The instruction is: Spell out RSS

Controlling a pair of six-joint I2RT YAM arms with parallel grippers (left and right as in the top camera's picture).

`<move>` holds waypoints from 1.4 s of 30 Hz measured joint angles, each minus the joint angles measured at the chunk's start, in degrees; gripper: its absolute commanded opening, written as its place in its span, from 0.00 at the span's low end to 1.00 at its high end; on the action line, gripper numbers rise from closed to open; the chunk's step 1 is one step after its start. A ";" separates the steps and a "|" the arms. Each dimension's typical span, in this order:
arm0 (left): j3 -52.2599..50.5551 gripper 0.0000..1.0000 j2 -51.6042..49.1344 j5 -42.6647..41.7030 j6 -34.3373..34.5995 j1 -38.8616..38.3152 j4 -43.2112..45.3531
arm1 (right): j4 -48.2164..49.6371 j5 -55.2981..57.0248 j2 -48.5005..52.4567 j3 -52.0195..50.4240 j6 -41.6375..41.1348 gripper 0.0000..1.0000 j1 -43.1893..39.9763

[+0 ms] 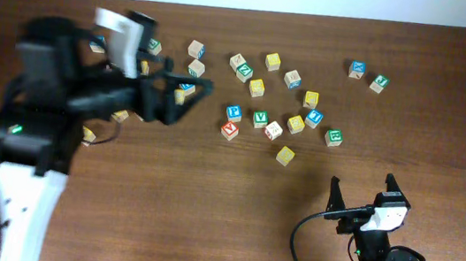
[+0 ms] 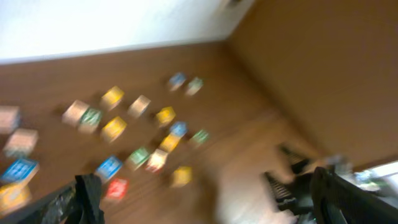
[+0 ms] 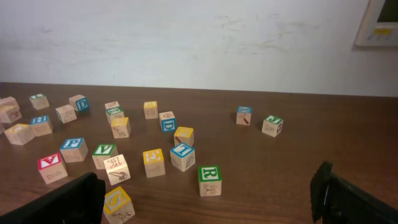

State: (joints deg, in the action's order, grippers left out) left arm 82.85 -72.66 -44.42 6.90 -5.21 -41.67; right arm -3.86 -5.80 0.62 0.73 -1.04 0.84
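The green R cube (image 1: 334, 137) stands at the right of the cube cluster; it also shows in the right wrist view (image 3: 209, 179). A yellow S cube (image 1: 285, 156) lies nearest the front, apart from the rest, and shows in the right wrist view (image 3: 118, 204). Another yellow-faced cube (image 1: 296, 123) stands left of R, also in the right wrist view (image 3: 153, 162); its letter is unclear. My left gripper (image 1: 176, 97) is open and empty above the cluster's left side. Its wrist view is blurred. My right gripper (image 1: 363, 193) is open and empty, low at the front right.
Several other letter cubes are scattered on the wooden table (image 1: 206, 207): a green V (image 1: 260, 118), a red-lettered one (image 1: 230, 131), blue ones (image 1: 314, 118) and more yellow ones (image 1: 311, 98). Two cubes (image 1: 358, 70) stand apart at the back right. A white wall runs behind.
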 measured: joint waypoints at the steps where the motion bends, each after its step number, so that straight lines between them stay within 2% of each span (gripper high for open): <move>1: 0.50 0.99 -1.88 10.75 -2.27 -4.50 -3.63 | 0.00 0.00 0.00 0.00 0.02 0.98 0.00; 3: 0.68 0.99 -4.22 27.23 -4.39 -9.46 -5.97 | -0.02 0.00 0.02 0.00 0.00 0.98 0.02; 5: 0.76 0.99 -7.08 32.06 -4.98 -13.40 -6.56 | 0.00 0.00 0.00 0.00 -0.07 0.99 0.00; 7: 0.79 0.99 -8.76 32.83 -5.25 -15.91 -6.91 | 0.00 0.00 0.00 0.00 0.02 0.98 0.00; 10: 1.36 0.99 -13.27 33.16 -0.76 -17.92 -8.17 | 0.00 0.00 0.00 0.00 0.00 0.98 0.00; 14: 4.94 0.99 -26.34 35.10 3.72 -17.92 -14.80 | 0.00 0.00 0.00 0.00 -0.02 0.98 0.00; 22: 6.43 0.99 -36.57 34.27 4.94 -17.92 -11.58 | 0.00 0.00 0.00 0.00 -0.02 0.98 0.02; 25: 6.36 0.99 -38.27 35.04 4.96 -17.92 -7.04 | 0.00 0.00 0.02 0.00 0.00 0.98 0.00; 29: 6.43 0.99 -38.47 43.06 4.96 -16.22 0.85 | 0.00 0.00 0.02 0.00 -0.04 0.98 0.00; 32: 6.43 0.99 -38.73 48.33 6.43 -12.59 1.92 | 0.00 0.02 0.02 0.00 -0.02 0.98 0.00; 35: 6.43 0.99 -40.33 50.12 8.87 -8.92 1.81 | 0.00 0.00 0.02 0.00 -0.02 0.98 0.00; 42: 6.43 0.99 -40.50 55.58 11.65 -7.21 1.92 | 0.00 0.00 0.02 0.00 -0.04 0.98 0.00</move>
State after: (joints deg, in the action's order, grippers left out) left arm 89.27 -113.16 11.16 18.55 -12.43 -39.75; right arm -3.86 -5.80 0.64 0.73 -1.08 0.84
